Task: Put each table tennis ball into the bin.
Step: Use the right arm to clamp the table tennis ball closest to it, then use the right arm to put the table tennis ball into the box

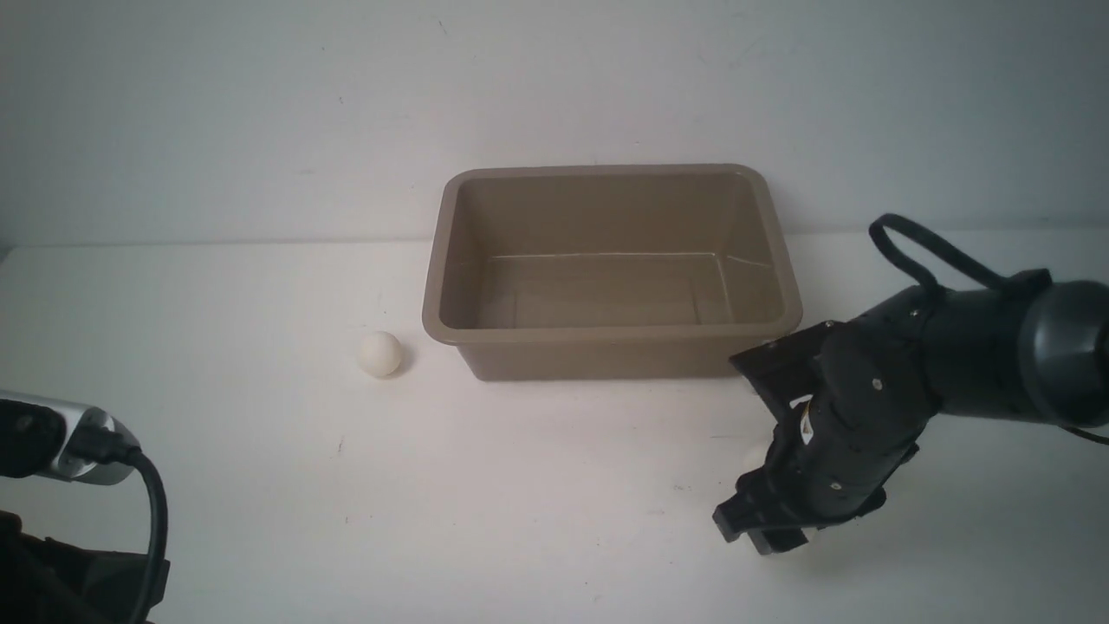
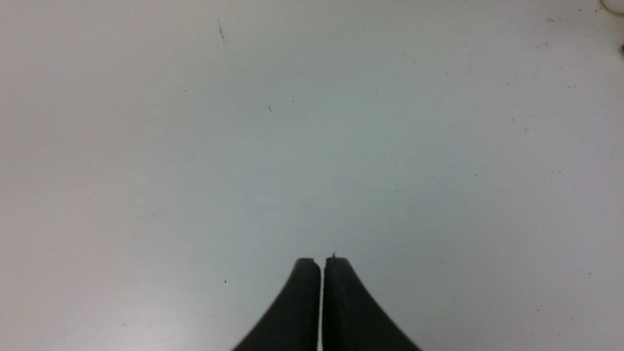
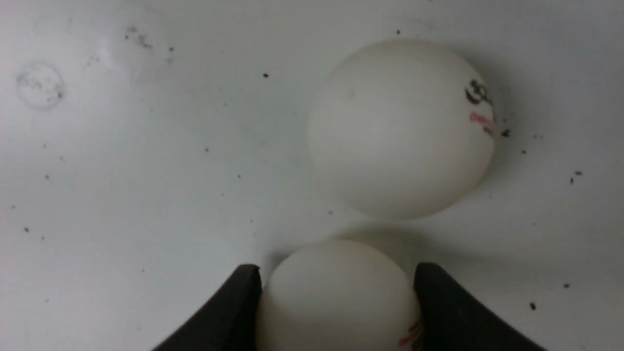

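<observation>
Table tennis balls (image 1: 379, 354) are catching my eye in three spots, all of them outside the bin (image 1: 612, 335). One, the left-hand ball (image 1: 379, 354), is resting alone on the pale worktop (image 1: 520, 485), just to the left of the bin. Another, the pinched ball (image 3: 336, 302), is sitting between the two dark fingers of the right tool (image 3: 340, 282), which are pressing against it from either side, low over the worktop. A bit of red and dark print is peeking out beside one finger. The third, the loose ball (image 3: 402, 129), is lying just beside the pinched one, a narrow gap separating them, and it is showing a dark mark with red lettering under it. From where I'm standing, the right arm (image 1: 875, 381) is covering most of those two, reaching in from the right and pointing down in front of the bin's right end.

The brown-grey bin is standing upright toward the back, near the pale wall (image 1: 346, 113), its open top showing a bare floor inside. Over on the left, the left tool (image 2: 320, 265) is hanging above bare worktop, its fingers pressed together and holding nothing, while a black cable (image 1: 156, 511) is looping down from the silver part of that arm.
</observation>
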You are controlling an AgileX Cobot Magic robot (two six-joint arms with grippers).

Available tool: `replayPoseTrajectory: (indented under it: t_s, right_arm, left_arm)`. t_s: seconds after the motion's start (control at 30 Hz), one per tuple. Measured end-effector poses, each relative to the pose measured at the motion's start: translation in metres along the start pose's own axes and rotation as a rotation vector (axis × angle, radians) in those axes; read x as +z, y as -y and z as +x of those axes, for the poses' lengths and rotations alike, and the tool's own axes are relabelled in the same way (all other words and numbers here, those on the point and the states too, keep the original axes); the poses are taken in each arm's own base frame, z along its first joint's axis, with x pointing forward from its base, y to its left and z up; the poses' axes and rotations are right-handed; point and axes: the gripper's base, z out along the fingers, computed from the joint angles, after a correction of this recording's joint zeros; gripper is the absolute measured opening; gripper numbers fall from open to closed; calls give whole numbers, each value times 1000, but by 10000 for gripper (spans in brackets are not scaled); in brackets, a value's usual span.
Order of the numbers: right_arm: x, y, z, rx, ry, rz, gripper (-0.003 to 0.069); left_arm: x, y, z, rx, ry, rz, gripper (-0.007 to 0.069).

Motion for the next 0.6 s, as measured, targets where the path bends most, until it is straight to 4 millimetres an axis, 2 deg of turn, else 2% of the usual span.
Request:
replayPoseTrajectory:
  t_s: [0.1,0.17,0.23,0.33,0.4,0.5,0.53,0.6]
  right_arm:
    - [-9,1,2,-15,-4,2,360]
    - [-25,0,4,-34,14,1,360]
    - [-50,-3,5,-53,75,-5,360]
    - [-106,-8,-1,-61,269,-26,360]
    - [-142,-7,-13,-66,416,-32,360]
    - [-167,-5,-31,-78,528,-12,360]
    - [-176,-4,-43,-91,567,10,360]
    - [-180,-3,-70,-115,604,52,360]
  left_arm:
    - [0,0,0,1,-1,-2,-4]
    - [0,0,0,3,-2,-3,-4]
    - [0,-1,0,6,-4,-7,-4]
    - [0,-1,1,9,-6,-11,-4]
    - [0,-1,1,11,-6,-13,-4]
    - [0,-1,0,11,-3,-15,-4]
    - [0,-1,0,11,-2,-15,-4]
    - [0,-1,0,11,-1,-16,-4]
